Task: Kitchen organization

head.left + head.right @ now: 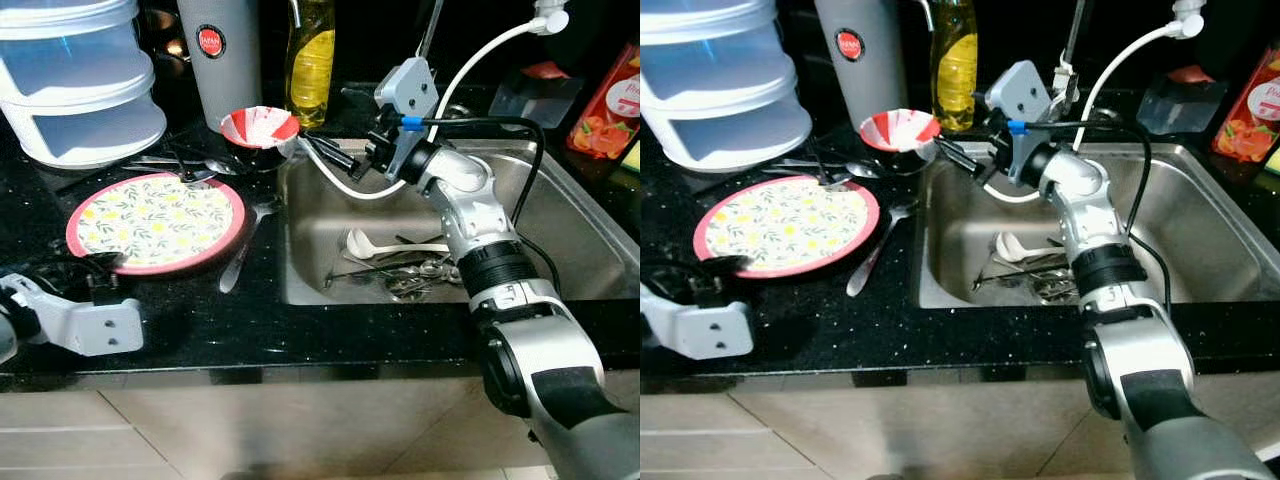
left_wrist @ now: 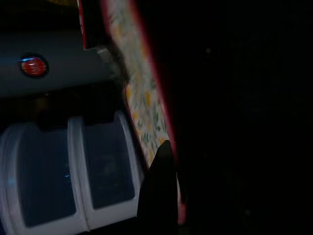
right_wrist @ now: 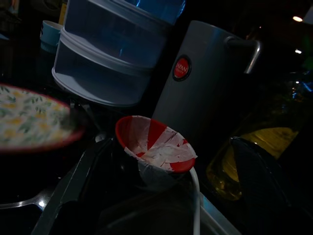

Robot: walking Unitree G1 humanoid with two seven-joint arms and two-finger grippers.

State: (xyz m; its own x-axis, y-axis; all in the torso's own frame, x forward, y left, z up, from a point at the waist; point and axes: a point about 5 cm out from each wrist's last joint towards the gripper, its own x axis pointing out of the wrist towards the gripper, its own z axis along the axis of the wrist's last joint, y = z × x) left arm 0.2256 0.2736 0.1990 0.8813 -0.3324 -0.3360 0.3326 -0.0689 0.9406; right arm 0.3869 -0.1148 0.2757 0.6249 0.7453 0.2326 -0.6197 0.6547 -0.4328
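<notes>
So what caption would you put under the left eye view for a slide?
Right gripper reaching over the sink toward a red-and-white bowl, floral plate alongside.

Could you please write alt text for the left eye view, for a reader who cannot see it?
The right pincer reaches over the sink corner toward a red-and-white bowl on the black counter. A floral plate lies left of the sink, with the left pincer at its near rim; cutlery lies in the sink.

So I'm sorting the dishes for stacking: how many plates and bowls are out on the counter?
2. The floral plate with the pink rim lies flat on the black counter, left of the sink. The red-and-white bowl stands behind it, by the sink's corner. Others may be hidden.
</notes>
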